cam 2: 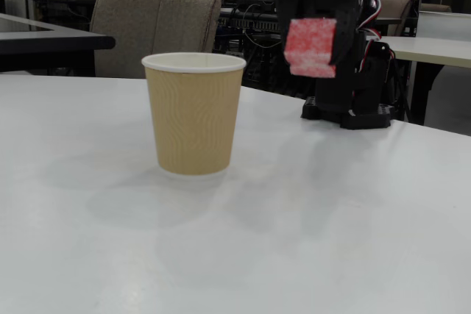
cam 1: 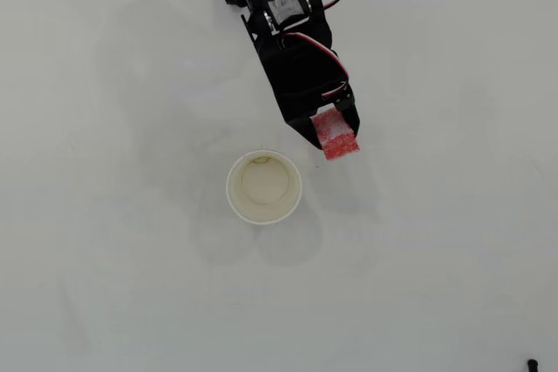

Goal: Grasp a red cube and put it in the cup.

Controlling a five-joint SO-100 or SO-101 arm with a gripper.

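While the cup [cam 1: 264, 187] stands upright on the white surface [cam 1: 436, 259], the black arm [cam 1: 292, 58] reaches down from the top of the overhead view toward it. The pincer [cam 1: 336, 137] is closed on the red cube [cam 1: 336, 137] and has it tight between its two fingers. In that view the cube is just up and to the right of the cup's rim, near it but not over the opening.

From the fixed view, the cup [cam 2: 193, 112] looks tan and ribbed on the outside, with a white rim on top. The red cube [cam 2: 311, 47] hangs in the air to the right of the cup. It is higher than the cup's rim and well off the surface [cam 2: 294, 240]. Its faces are red with pale, rubbed spots. The pincer [cam 2: 313, 42] holds it from behind, so the dark fingers are mostly hidden by the cube.

Inside, the cup is cream coloured, and nothing lies in it. Soft grey shadows fall on the surface around the cup. Behind the cup in the fixed view stands a brown chair [cam 2: 151, 27], far back from it. The arm's black base [cam 2: 346, 112] sits on the surface to the right of the cup, behind the cube.
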